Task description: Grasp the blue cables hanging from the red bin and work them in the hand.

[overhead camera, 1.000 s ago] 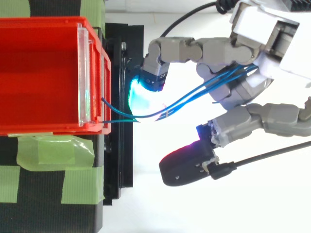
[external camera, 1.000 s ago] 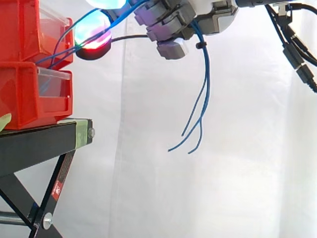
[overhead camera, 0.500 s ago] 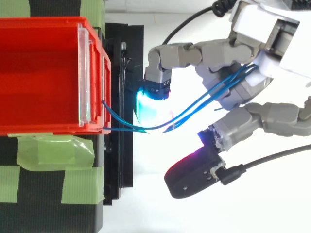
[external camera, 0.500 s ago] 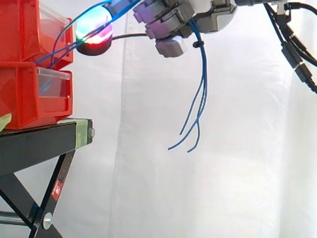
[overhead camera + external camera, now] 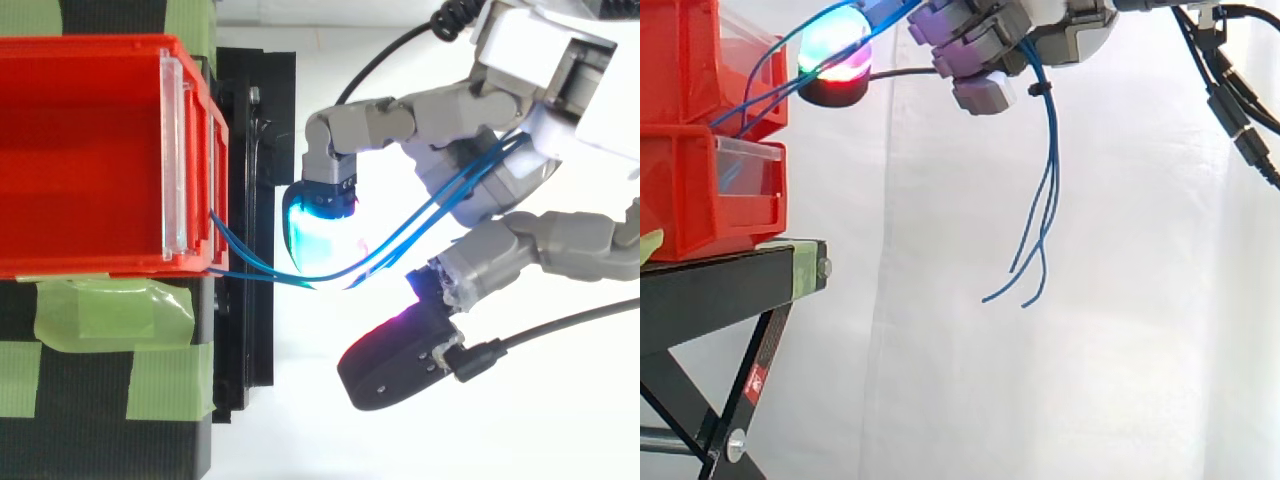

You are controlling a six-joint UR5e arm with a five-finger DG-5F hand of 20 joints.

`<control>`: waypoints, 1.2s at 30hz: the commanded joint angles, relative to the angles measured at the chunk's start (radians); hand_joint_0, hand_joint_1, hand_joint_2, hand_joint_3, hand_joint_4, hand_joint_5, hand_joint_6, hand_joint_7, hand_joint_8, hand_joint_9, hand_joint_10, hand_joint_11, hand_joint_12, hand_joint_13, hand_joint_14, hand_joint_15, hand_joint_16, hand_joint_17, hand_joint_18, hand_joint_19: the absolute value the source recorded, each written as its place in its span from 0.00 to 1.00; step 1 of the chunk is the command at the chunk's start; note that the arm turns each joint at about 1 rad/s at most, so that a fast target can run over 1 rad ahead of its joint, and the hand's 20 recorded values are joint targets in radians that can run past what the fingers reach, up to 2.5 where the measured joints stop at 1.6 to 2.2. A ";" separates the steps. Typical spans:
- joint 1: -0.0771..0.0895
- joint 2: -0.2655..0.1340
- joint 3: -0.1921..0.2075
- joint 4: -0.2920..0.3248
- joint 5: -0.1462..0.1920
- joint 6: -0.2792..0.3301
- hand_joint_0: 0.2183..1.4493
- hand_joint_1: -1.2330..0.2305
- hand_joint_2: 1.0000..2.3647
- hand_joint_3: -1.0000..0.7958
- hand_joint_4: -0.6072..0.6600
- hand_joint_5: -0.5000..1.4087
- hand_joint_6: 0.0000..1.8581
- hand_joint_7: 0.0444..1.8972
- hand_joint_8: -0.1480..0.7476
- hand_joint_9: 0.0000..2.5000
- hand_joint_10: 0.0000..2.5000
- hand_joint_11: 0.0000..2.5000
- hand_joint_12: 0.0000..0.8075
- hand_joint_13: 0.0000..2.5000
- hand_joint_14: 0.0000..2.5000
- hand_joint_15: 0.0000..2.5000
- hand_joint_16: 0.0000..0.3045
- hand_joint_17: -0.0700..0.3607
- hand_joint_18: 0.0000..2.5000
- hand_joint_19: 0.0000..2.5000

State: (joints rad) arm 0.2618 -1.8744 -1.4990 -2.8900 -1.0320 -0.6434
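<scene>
Here are the blue cables [image 5: 1048, 190], and their line is easy to follow: they leave the front of the lower red bin [image 5: 680, 60] on the left, climb up and rightward across open air, pass into the hand [image 5: 990, 40] at the top of the side view, then turn over and drop almost straight down. So the long run lies bin-to-hand, slanting upward, and the tails point at the floor, curling a little leftward at their tips. Count the loose ends below the hand: three, hanging free in front of the white curtain [image 5: 1140, 300], touching nothing. From above, two strands show coming out at the bin's front edge beside its clear front plate [image 5: 172, 150], sagging in a shallow bow before they rise to the palm. The hand reaches in from the right with its palm turned toward the bin and its fingers clenched around the strands, so the bundle is gripped where it crosses the palm. One finger stretches toward the bin and bends down at its end, its pad [image 5: 320, 225] glowing cyan just above the cables; the thumb pad [image 5: 400, 350], dark with a magenta glow, sits on the other side of them, and the strands run between the two. Two red bins are stacked, the lower bin [image 5: 690, 190] resting on the black stand [image 5: 720, 285], with green tape [image 5: 110, 310] stuck beside them.
</scene>
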 commanded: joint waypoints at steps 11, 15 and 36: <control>0.005 0.000 0.000 0.006 0.001 -0.002 0.53 0.33 0.02 0.33 0.67 0.64 0.02 0.81 0.47 0.42 1.00 1.00 0.51 0.51 1.00 0.73 0.14 0.38 0.54 0.45; 0.005 0.001 0.000 0.006 0.000 -0.002 0.51 0.34 0.02 0.41 0.68 0.64 0.00 0.79 0.47 0.42 1.00 1.00 0.51 0.51 1.00 0.73 0.14 0.38 0.54 0.45; 0.008 0.001 -0.001 0.021 0.004 0.019 0.53 0.34 0.02 0.42 0.66 0.63 0.01 0.78 0.47 0.42 1.00 1.00 0.51 0.51 1.00 0.73 0.14 0.38 0.54 0.45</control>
State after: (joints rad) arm 0.2684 -1.8735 -1.4989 -2.8691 -1.0292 -0.6257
